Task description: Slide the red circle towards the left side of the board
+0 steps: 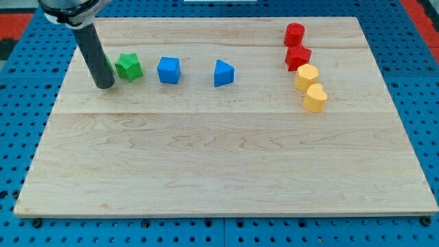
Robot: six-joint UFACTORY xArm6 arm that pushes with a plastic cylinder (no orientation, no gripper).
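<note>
The red circle point(294, 33) stood near the board's point(219, 171) top-right corner, just inside the top edge. It was an upright round block with its flat face up; being round, it showed no long axis across the board and no facing direction that could be made out. Just below it, touching or nearly so, sat a red star point(298, 57); whether a gap lay between them could not be told. Below that ran a yellow block point(306, 77), its shape hard to read, perhaps six-sided, and then a yellow heart point(315, 98), the four making a short column along the right side.

My tip point(104, 85) rested on the board near the top-left corner, far from the red circle, more than half the board's width away. The rod has no jaws, so nothing was gripped. A green star point(129, 66) stood just right of the rod. A sliver of green showed at the rod's right edge, hidden mostly behind it; it belonged to another block. Further right along the same row were a blue cube point(169, 70) and a blue triangle point(223, 73), well apart from each other. The rod's upper end was cut off by the view's top.
</note>
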